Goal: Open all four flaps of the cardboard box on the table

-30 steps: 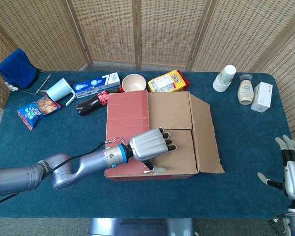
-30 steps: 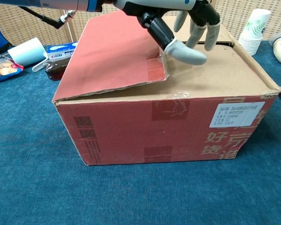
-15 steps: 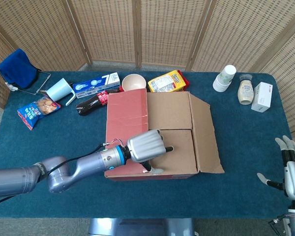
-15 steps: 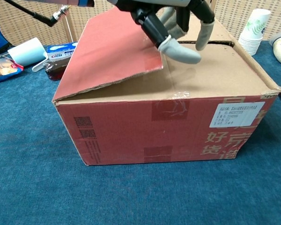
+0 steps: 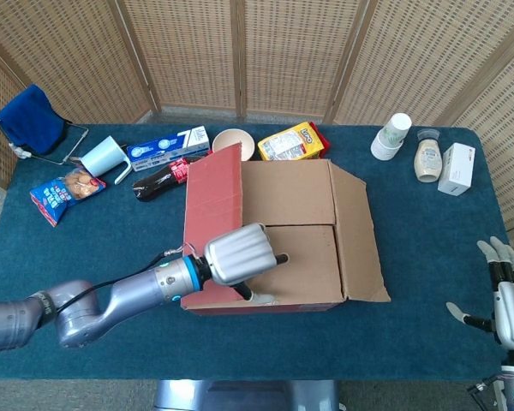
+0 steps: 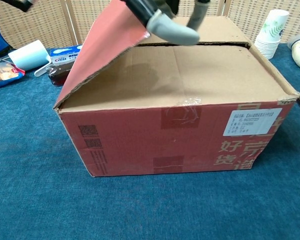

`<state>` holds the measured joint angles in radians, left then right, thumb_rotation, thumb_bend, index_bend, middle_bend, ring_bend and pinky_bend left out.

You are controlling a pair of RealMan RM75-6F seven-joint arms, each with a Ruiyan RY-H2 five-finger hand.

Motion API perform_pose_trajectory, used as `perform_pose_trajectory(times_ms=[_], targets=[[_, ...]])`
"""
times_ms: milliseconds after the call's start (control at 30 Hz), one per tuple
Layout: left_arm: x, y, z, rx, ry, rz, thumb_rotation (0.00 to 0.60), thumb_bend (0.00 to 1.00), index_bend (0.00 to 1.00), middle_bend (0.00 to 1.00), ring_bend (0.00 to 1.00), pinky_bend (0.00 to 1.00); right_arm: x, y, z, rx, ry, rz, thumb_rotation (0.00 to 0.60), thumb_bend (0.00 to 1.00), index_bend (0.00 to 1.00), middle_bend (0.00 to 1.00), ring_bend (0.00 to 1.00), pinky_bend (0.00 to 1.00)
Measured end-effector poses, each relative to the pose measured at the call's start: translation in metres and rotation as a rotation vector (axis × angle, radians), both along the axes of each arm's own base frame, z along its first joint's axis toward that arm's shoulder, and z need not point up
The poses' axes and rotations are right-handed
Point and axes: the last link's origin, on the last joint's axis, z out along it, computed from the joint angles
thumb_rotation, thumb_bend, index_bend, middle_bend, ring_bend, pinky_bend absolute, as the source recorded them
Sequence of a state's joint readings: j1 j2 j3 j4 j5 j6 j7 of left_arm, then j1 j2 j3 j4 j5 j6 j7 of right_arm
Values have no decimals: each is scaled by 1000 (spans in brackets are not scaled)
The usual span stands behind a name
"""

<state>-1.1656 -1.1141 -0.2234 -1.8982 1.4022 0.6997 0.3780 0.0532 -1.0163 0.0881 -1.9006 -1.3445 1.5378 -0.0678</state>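
Note:
The red-and-brown cardboard box [image 5: 312, 260] [image 6: 170, 135] stands mid-table. Its left flap [image 5: 212, 190] [image 6: 109, 47], red on the outside, is tilted steeply upward. My left hand [image 5: 238, 255] [image 6: 171, 22] holds that flap at its free edge, fingers curled under it and thumb at the near corner. The far and near brown flaps lie flat and closed. The right flap [image 5: 356, 233] hangs open and slopes down outward. My right hand [image 5: 509, 296] hovers off the table's right front corner, fingers spread, holding nothing.
Behind the box lie a cola bottle [image 5: 158, 181], a blue carton [image 5: 166, 144], a bowl [image 5: 233, 137] and a yellow packet [image 5: 291, 141]. A white mug [image 5: 103, 157] and snack bag [image 5: 62, 192] sit far left. Paper cups [image 5: 391, 135], a jar [image 5: 427, 159] and a white carton [image 5: 457, 168] stand back right.
My left hand has curled under the left flap's edge and pulled it up and leftward; the flap went from nearly flat to steeply raised. The right hand stayed put.

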Motion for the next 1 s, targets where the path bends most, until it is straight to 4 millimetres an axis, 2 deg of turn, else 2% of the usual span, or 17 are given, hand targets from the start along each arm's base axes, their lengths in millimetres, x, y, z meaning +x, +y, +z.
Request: perform_pose_trajectory(times_ms=[433, 1000], targets=[[-20, -15, 50, 62, 3, 68, 162, 95, 460, 917, 754, 654, 3, 0, -4, 24, 7, 2, 600, 0, 0, 0, 0, 11], [-60, -31, 94, 158, 40, 164, 160, 95, 460, 924, 757, 658, 4, 0, -7, 39, 7, 5, 600, 0, 0, 0, 0, 11]])
